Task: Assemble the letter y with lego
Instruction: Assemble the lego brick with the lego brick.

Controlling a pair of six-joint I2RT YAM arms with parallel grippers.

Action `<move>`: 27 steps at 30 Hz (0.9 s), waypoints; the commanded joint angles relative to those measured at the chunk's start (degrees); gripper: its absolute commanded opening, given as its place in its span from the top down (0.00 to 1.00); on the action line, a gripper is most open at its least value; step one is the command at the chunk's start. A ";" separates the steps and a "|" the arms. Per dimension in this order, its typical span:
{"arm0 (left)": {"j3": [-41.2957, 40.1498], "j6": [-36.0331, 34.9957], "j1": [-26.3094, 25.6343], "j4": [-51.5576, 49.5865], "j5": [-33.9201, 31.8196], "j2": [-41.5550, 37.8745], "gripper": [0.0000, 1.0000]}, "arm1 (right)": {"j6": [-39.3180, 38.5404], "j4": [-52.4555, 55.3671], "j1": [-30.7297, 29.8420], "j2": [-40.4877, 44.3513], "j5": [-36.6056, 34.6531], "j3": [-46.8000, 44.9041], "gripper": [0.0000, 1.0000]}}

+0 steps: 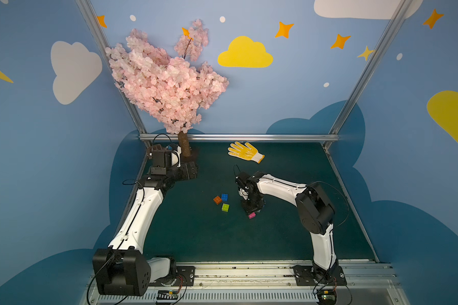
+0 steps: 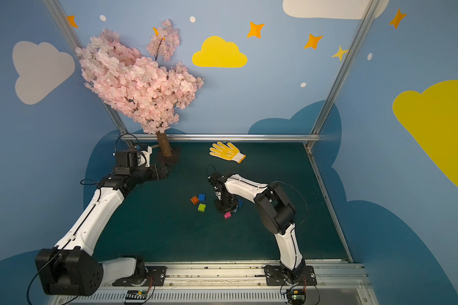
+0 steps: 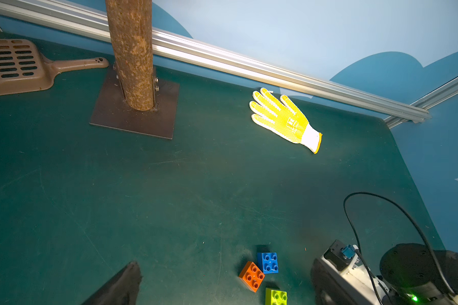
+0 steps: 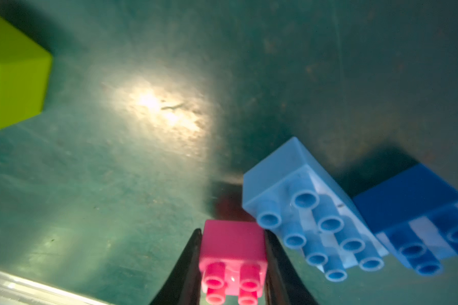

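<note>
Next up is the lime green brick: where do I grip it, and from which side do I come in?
Grip the lime green brick across two opposite flat side walls, coming straight down from above. It sits studs up and level on the mat, so the top is knobbly but the walls are smooth. It stands apart from the orange brick and dark blue brick, so its walls look reachable.

- Our white left arm [image 1: 143, 208] is stretched out toward the back of the table, and its black left gripper [image 1: 189, 171] is spread wide.
- Our black right gripper [image 4: 233, 235] points down, clamped on a small pink studded plastic brick [image 4: 233, 253].
</note>
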State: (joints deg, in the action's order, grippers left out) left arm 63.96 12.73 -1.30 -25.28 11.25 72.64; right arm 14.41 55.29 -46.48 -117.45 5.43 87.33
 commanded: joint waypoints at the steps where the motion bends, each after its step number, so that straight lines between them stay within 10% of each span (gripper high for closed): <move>1: -0.64 -1.58 -0.19 0.73 5.49 -0.23 0.00 | -3.72 0.78 0.23 4.75 3.53 2.50 0.99; 27: -1.40 0.10 -0.22 2.07 6.46 0.51 0.00 | -38.24 1.70 4.45 0.80 -1.03 9.95 1.00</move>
State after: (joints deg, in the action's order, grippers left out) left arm 62.70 12.43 -1.43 -23.49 18.13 73.23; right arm -18.65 56.25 -42.39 -115.70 1.76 97.89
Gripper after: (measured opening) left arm 0.999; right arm 0.335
